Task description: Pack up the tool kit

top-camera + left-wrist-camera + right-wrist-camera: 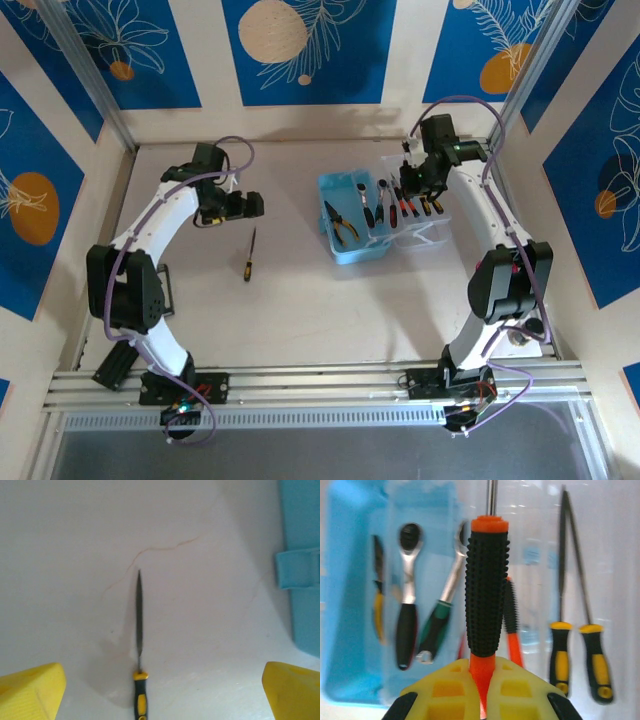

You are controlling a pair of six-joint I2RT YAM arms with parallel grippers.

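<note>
Lying open, translucent light-blue tool kit [346,188]

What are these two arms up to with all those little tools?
They are packing a tool kit. The right hand grips a black-and-orange screwdriver over the open case, where pliers and wrenches lie. The left hand is open above a thin yellow-handled tool that lies loose on the table, left of the case. It is not holding it.
</note>
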